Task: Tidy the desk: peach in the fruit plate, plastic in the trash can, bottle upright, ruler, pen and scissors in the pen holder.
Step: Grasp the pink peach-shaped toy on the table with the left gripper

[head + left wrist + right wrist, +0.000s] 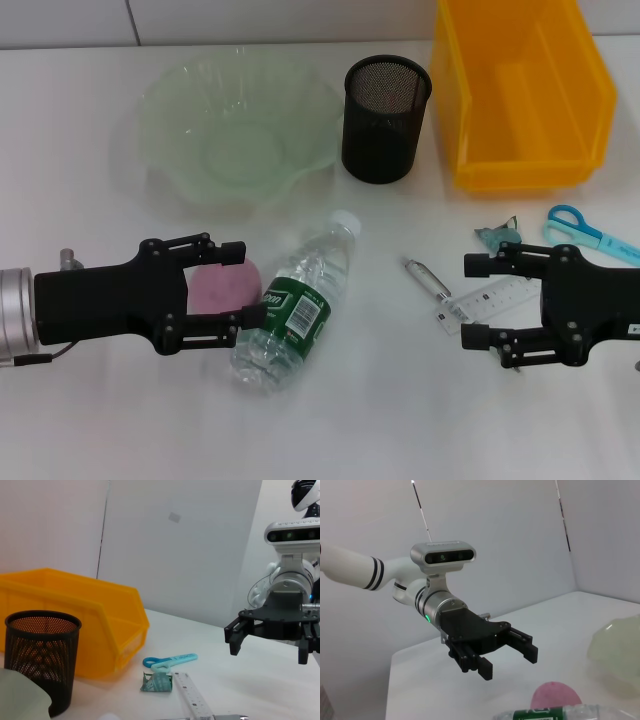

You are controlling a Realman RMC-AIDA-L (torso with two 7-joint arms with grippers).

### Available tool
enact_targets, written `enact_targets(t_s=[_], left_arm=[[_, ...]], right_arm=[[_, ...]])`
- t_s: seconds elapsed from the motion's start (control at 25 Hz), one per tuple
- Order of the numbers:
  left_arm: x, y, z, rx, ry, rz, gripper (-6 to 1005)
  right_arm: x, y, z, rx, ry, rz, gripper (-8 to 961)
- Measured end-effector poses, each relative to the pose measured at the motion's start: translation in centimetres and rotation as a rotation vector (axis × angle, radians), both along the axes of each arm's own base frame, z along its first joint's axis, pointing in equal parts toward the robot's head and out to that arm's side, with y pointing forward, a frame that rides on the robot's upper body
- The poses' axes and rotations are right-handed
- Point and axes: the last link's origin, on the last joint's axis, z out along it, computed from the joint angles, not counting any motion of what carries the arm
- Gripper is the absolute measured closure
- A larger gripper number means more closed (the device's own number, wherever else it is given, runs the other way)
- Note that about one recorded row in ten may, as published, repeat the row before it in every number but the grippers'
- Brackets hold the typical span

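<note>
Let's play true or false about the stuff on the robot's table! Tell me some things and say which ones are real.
1. The water bottle is lying on its side. True.
2. The peach is already in the fruit plate. False: it sits on the table beside the bottle, below the open fingers of the left gripper.
3. The pen holder has scissors in it. False: it looks empty; the scissors lie on the table.
4. The right gripper is open and holds nothing. True.
5. The ruler lies on the table by the right gripper. True.
</note>
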Motion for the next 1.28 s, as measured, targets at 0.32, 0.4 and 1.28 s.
enact_targets(t_s=[0.32,0.4,1.28], left_arm=[[0.0,0.1,0.0,0.002,0.002,-0.003,217],[0.0,0.1,0.0,0.002,0.002,-0.003,219],[-4.0,1.8,-2.6,0.146,0.27,0.077,239]], right_arm=[[0.0,0.0,0.0,0.001,0.002,-0.001,113],[0.0,-0.1,0.0,0.001,0.003,-0.002,113],[0.1,-0.1,0.0,0.0,-0.002,-0.003,113]])
